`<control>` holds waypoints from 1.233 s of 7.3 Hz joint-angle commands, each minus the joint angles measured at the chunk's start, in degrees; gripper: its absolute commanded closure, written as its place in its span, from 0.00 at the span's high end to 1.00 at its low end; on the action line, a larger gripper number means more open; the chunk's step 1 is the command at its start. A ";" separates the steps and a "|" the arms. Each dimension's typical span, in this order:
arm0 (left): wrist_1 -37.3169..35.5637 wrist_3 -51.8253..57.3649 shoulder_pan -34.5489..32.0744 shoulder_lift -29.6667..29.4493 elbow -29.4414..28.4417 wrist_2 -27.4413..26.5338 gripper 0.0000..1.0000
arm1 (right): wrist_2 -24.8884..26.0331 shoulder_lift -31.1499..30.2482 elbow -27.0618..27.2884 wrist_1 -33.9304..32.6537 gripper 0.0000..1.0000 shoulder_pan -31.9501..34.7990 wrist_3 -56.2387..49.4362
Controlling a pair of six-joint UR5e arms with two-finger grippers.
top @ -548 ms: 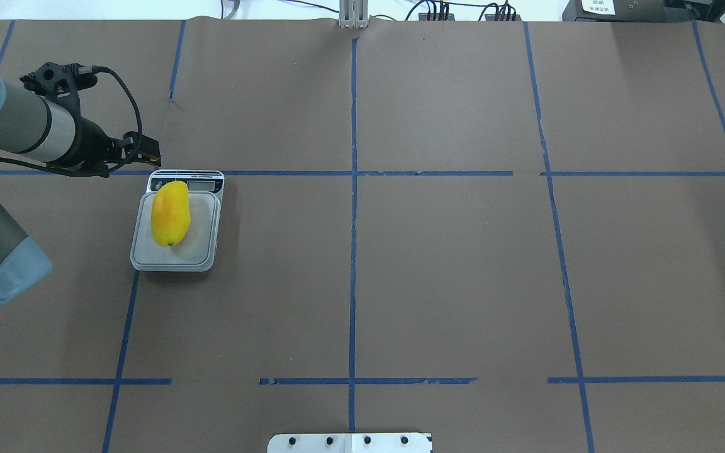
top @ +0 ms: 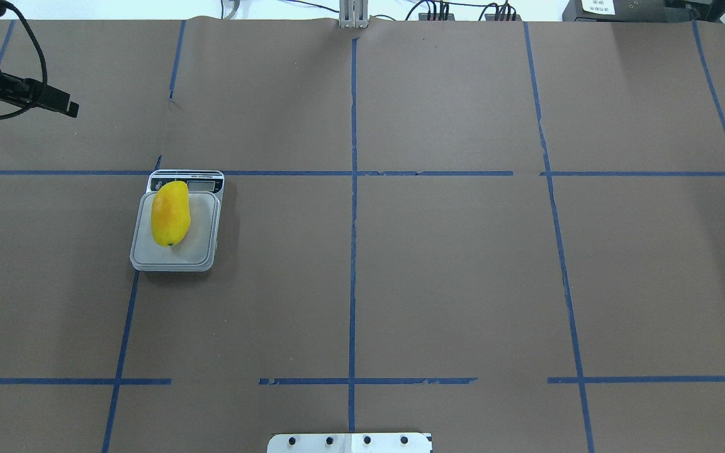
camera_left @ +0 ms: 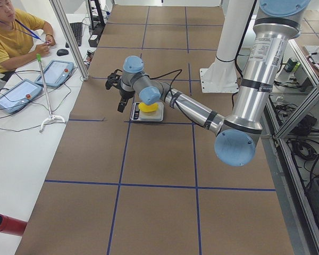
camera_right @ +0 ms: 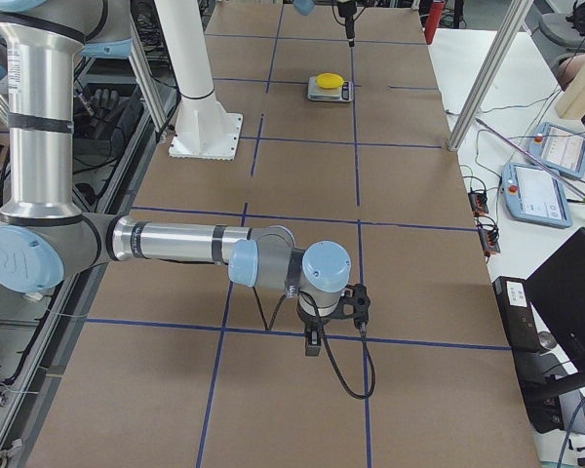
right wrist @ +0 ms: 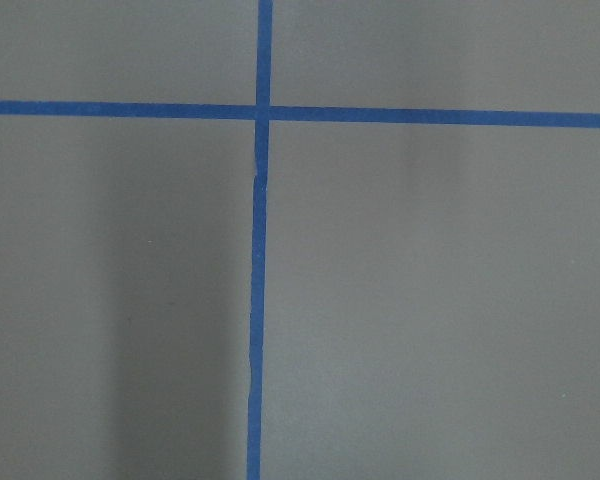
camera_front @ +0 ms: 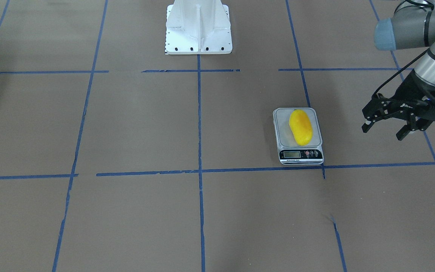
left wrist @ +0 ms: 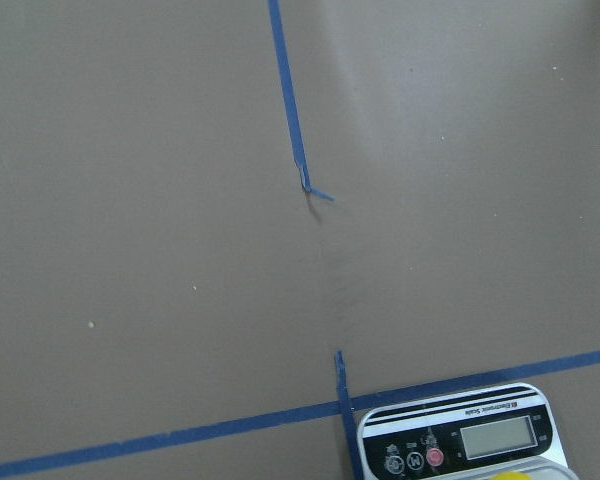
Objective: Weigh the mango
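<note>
The yellow mango point(top: 170, 214) lies lengthwise on the platform of a small kitchen scale point(top: 202, 242), left of the table's middle. In the front-facing view the mango point(camera_front: 301, 127) rests on the scale point(camera_front: 300, 155), whose display faces away from the robot. My left gripper point(camera_front: 383, 132) is open and empty, above the table, to the side of the scale and apart from it. In the overhead view it point(top: 60, 106) sits at the far left edge. The left wrist view shows the scale's display panel point(left wrist: 460, 440). My right gripper point(camera_right: 331, 317) shows only in the exterior right view, far from the scale; I cannot tell whether it is open or closed.
The brown table cover carries blue tape lines point(top: 353, 251). The white robot base point(camera_front: 198, 26) stands at the table's robot side. An operator point(camera_left: 10, 37) sits at a side table with tablets point(camera_left: 56, 71) past the table's far side.
My left arm has drawn back from beside the scale toward the overhead view's upper left edge. The mango and scale have not moved.
</note>
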State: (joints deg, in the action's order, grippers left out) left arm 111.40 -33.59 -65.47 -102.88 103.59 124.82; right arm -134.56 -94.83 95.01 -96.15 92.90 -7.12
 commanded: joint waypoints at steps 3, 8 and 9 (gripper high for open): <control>0.05 1.68 -0.71 -0.04 -0.05 0.52 1.00 | 0.00 0.00 0.00 0.00 1.00 0.00 0.00; 0.14 4.39 -1.06 0.48 -0.49 0.51 1.00 | -0.09 0.00 0.00 0.00 1.00 0.00 0.00; -0.04 6.93 -1.23 0.66 -1.28 0.52 1.00 | 0.00 0.00 0.00 0.00 1.00 0.00 0.00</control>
State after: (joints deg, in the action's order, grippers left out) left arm 111.50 -29.37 -66.51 -102.48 102.96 125.31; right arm -134.59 -94.83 95.01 -96.15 92.90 -7.12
